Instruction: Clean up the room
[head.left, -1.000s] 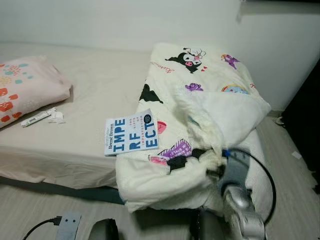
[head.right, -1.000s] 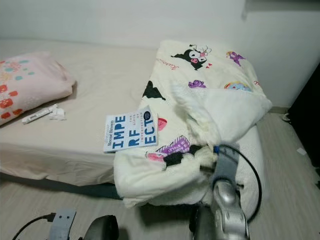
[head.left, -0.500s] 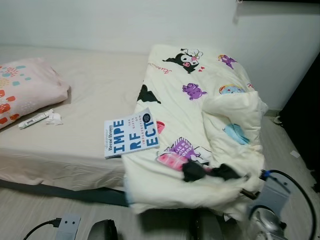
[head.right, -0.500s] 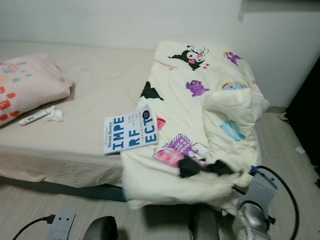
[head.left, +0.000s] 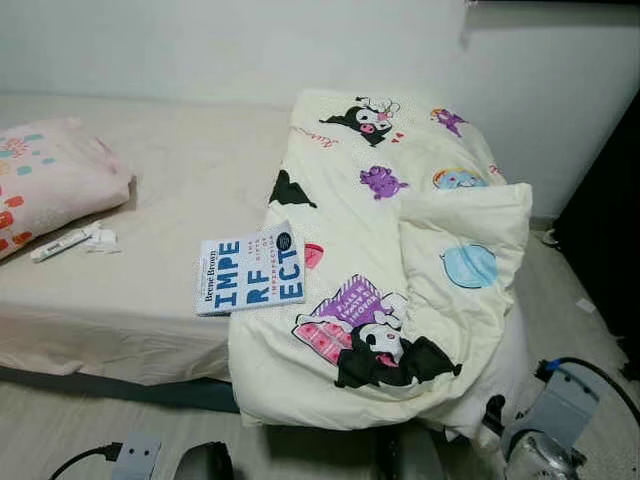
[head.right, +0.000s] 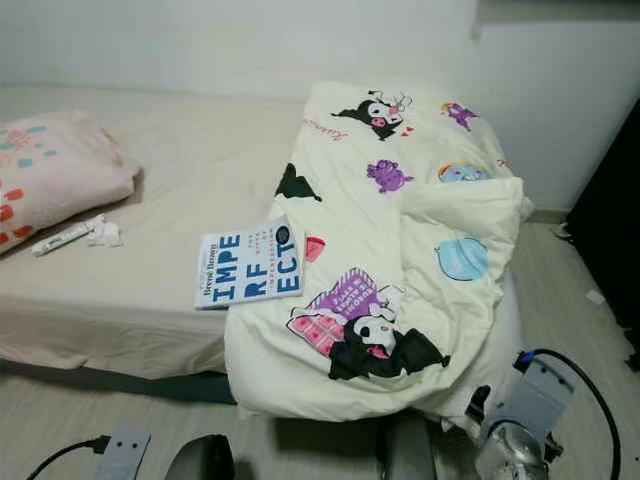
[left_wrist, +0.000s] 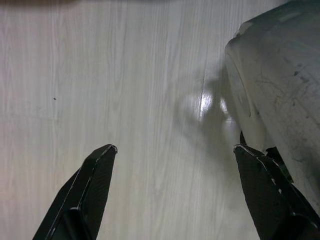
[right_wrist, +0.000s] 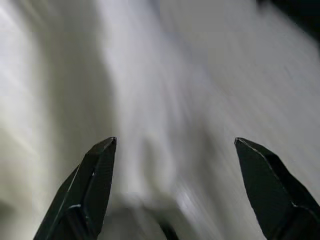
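1. Change: one second before, the right gripper (right_wrist: 172, 190) was clamped on the folded corner of the blanket (head.left: 400, 270) near the foot-end edge of the bed (head.left: 140, 300). By this moment it had let go, and its fingers stood wide apart with nothing between them.
2. Change: the blanket had been drawn down toward the near edge of the bed. It now lay flatter, with the cartoon print facing up and one fold left on the side away from the pillow (head.left: 50, 180).
3. Meaning for the task: judged from this, the spreading step was partly done. The fold and the overhang past the bed edge remained to be squared.
4. The right arm (head.left: 545, 440) was low, beside the foot corner of the bed, close to the hanging blanket hem.
5. The left gripper (left_wrist: 172, 195) hung idle over the floor (left_wrist: 125, 75), fingers apart, holding nothing.
6. Surface: a book (head.left: 250, 272) lay on the bed, its edge tucked against the blanket. A thin white stick-like item (head.left: 58, 243) and a crumpled tissue (head.left: 100, 238) lay just beside the pillow.
7. Room: pale wood-look floor, plain white wall behind the bed, a dark opening beyond the foot end.
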